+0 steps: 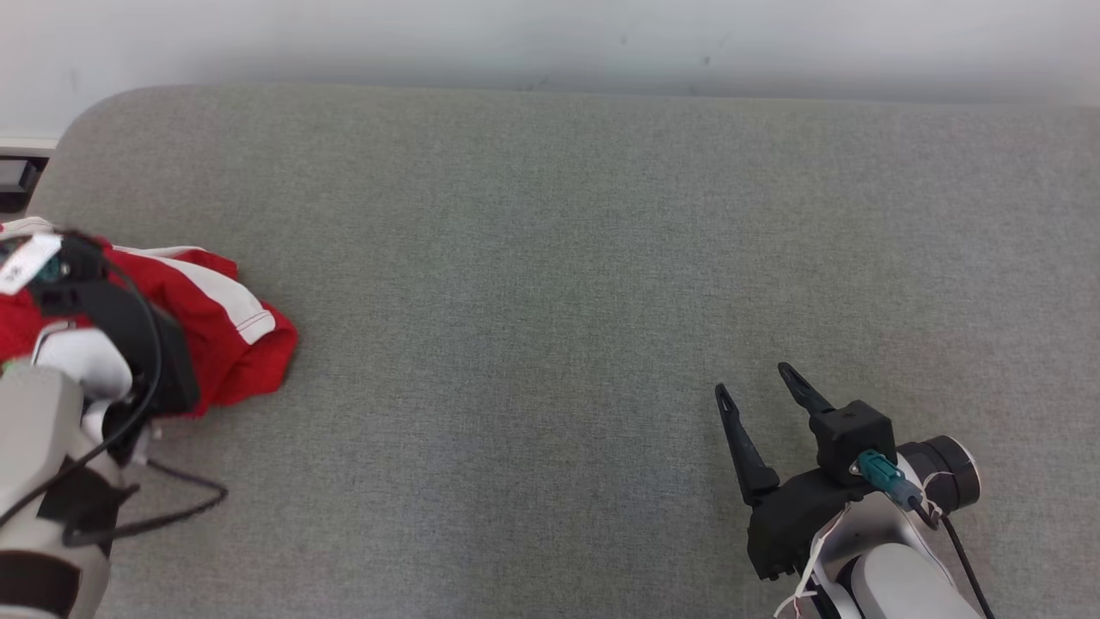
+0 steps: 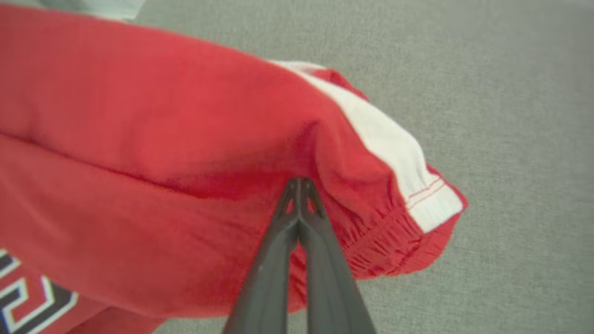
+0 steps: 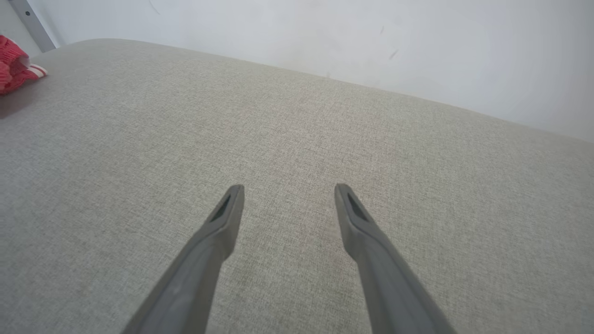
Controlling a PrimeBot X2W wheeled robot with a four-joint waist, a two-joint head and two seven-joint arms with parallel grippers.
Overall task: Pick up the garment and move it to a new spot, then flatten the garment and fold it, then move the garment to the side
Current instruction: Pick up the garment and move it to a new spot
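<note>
Now the left gripper is shut and empty over the red garment; opening its fingers is looking best. The right gripper is hanging open, far from the garment.

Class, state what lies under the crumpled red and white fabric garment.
The grey woven upholstered surface lies under the crumpled red and white fabric garment. Whatever sits beneath its folds is covered.

Right gripper: two long, tapering dark fingers on a black housing with a teal connector. Forearms pale grey-white; left forearm carries a looping black cable.
</note>
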